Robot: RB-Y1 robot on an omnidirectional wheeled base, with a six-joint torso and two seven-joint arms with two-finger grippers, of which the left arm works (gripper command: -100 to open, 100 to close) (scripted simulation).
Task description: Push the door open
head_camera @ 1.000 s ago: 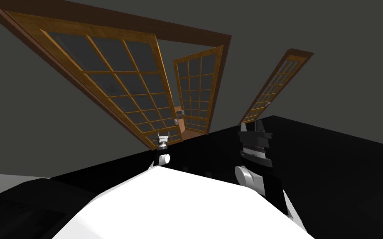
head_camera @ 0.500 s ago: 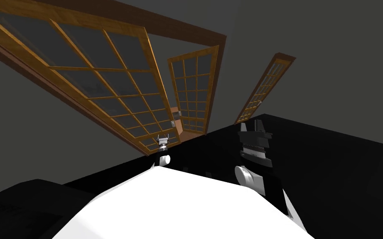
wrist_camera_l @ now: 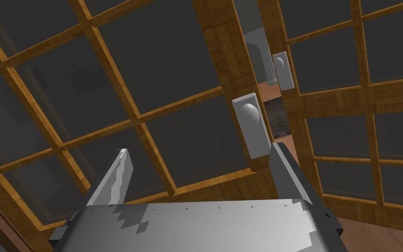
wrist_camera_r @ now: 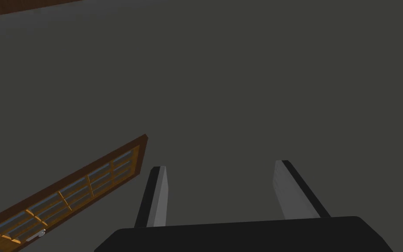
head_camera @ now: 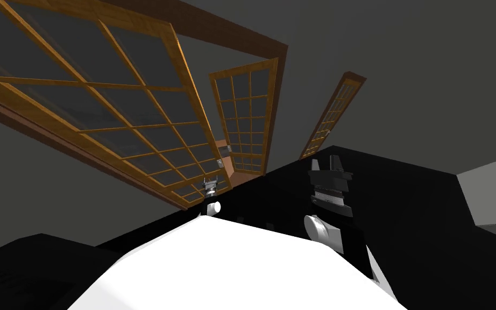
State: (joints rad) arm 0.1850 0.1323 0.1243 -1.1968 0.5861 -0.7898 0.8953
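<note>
Left claw (head_camera: 210,183) (wrist_camera_l: 199,148): fingers spread wide, about a third of the wrist view apart, nothing held between them.
Near door leaf (head_camera: 113,110) (wrist_camera_l: 222,52): wood frame with a grid of dark glass panes, straight ahead of the left claw. The fingers point at its lower panes, and I cannot tell whether they touch it.
Handle plate (wrist_camera_l: 251,127): grey with a round knob, on the near leaf's edge stile, just beyond the tip of one left finger (wrist_camera_l: 283,170).
Far door leaf (head_camera: 241,124) (wrist_camera_l: 353,96): same build, past the handle plate, swung away, with a narrow gap between the two leaves. It carries a second grey plate (wrist_camera_l: 282,70).
Wood floor (wrist_camera_l: 362,234): under the far leaf.
Right claw (head_camera: 330,164) (wrist_camera_r: 220,165): raised at the robot's right, fingers well apart and empty, facing a dark grey wall (wrist_camera_r: 262,78).
Third paned door (head_camera: 332,113) (wrist_camera_r: 65,197): set in that wall, well off to one side of the right claw.
</note>
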